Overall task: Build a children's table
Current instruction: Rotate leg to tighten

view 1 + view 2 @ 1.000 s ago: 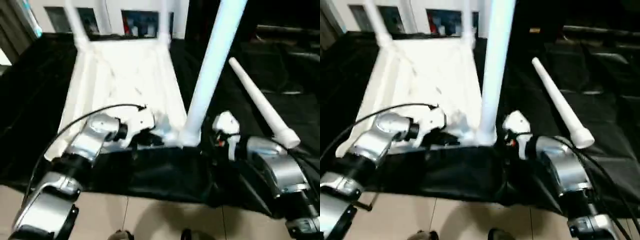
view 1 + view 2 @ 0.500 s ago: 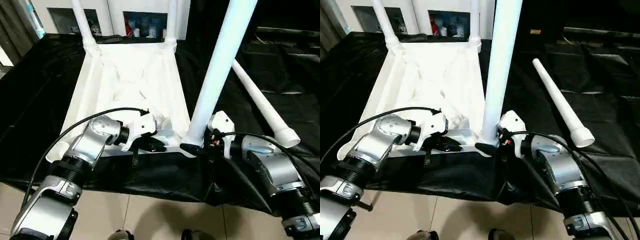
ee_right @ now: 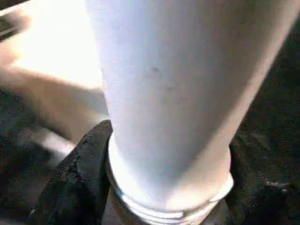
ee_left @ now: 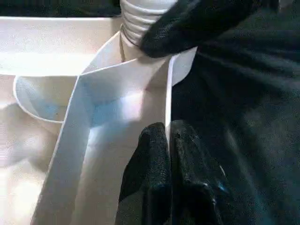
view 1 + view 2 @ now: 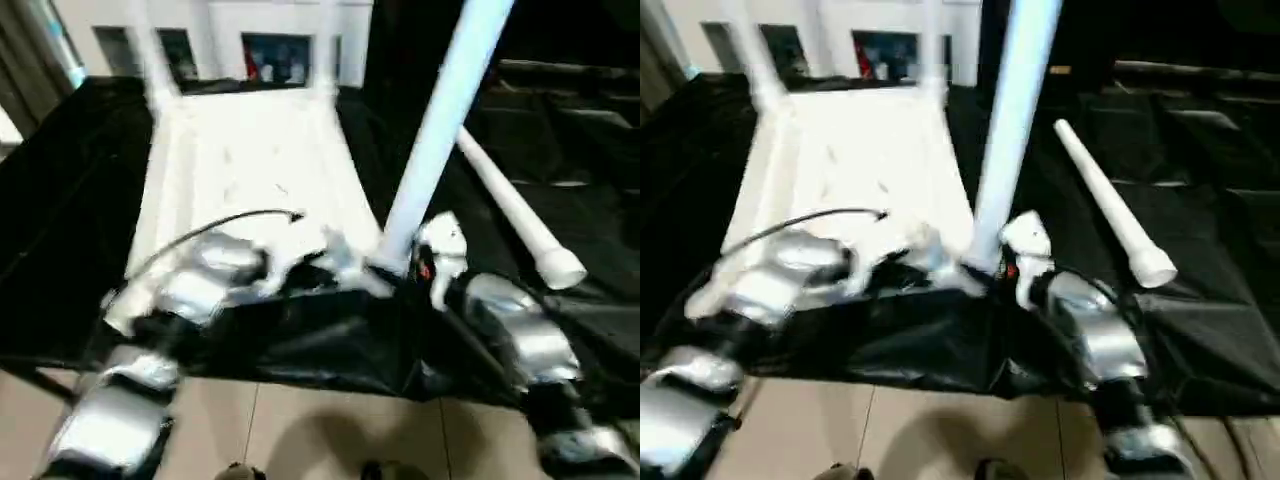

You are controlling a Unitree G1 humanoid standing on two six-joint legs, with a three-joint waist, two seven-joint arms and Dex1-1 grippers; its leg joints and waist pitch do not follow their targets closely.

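Moved: right gripper (image 3: 164, 187) is closing in on the standing leg (image 5: 440, 130); half a second ago its fingers were wider apart around it.
Right fingers (image 3: 75, 183): they are hugging the leg's ribbed bottom end, one black finger on each side.
Left gripper (image 4: 168, 140): its fingers are pressed tight together, pinching the thin white edge wall of the table top (image 5: 250, 160).
Children's table: all white plastic, lying upside down on a black cloth (image 5: 60, 220), with crossed ribs showing.
Legs: two are standing in the far corners, one in the near right corner.
Loose leg (image 5: 1110, 215): it is lying on the cloth to the right.
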